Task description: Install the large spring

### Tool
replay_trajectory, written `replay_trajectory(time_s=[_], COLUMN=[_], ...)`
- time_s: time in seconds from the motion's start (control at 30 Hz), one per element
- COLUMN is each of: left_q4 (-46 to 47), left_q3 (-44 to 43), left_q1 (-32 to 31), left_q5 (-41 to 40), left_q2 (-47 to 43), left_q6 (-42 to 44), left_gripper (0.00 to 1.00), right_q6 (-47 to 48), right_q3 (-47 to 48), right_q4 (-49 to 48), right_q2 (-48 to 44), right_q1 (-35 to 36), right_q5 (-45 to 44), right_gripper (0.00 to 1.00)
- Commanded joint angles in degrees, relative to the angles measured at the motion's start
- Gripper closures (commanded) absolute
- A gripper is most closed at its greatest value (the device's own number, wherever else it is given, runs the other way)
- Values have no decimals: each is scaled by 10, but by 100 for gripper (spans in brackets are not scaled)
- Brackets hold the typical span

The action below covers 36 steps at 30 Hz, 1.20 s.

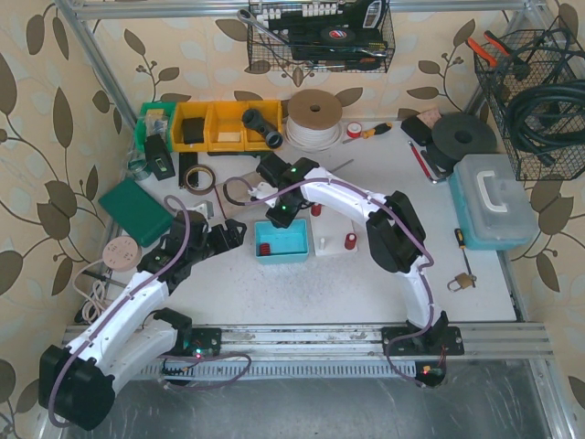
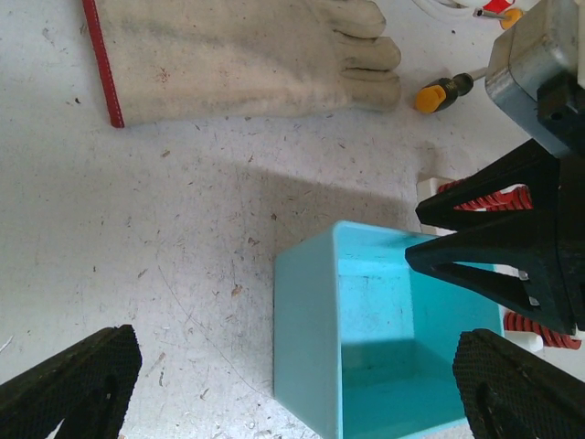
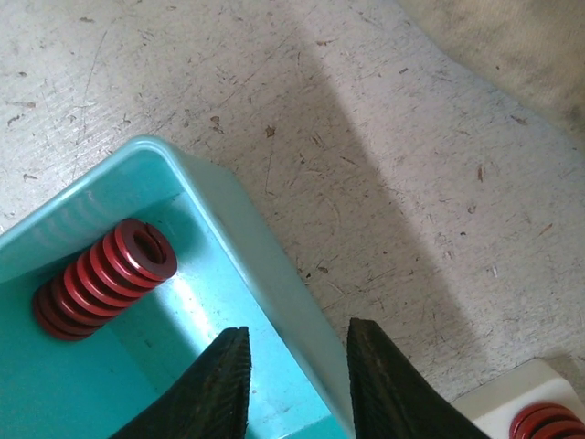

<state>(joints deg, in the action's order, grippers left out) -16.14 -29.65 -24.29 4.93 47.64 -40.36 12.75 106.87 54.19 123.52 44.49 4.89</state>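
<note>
The large spring (image 3: 102, 279) lay on its side inside the teal bin (image 3: 242, 229), at the lower left of the right wrist view, with nothing touching it. The right gripper (image 3: 297, 389) had its jaws narrow but apart at the bottom of that frame, one finger inside the bin and one outside its wall. The left gripper (image 2: 297, 380) hung wide open to the left of the bin, with a work glove (image 2: 247, 55) at the top of its view. Seen from above, the bin sat mid-table (image 1: 311, 293), just left of a white fixture (image 1: 331, 236).
</note>
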Motion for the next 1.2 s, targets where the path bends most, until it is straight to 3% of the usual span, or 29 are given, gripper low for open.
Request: replay_trajectory(time_s=[0.0, 0.5, 0.73, 1.17], left_q4=[18, 19, 20, 22], left_q3=[6, 10, 9, 1], left_q1=[9, 14, 15, 16], left_q5=[11, 13, 17, 25], left_q2=[2, -4, 0, 21], left_q6=[1, 0, 0, 2], left_gripper=[5, 5, 5, 5], right_q6=[-15, -65, -132, -275], right_q3=[-11, -38, -75, -159], right_q4=[-3, -29, -60, -65], right_q2=[14, 10, -14, -69], right_q1=[3, 1, -4, -6], right_q5=[-6, -25, -52, -147], right_gripper=[70, 77, 100, 100])
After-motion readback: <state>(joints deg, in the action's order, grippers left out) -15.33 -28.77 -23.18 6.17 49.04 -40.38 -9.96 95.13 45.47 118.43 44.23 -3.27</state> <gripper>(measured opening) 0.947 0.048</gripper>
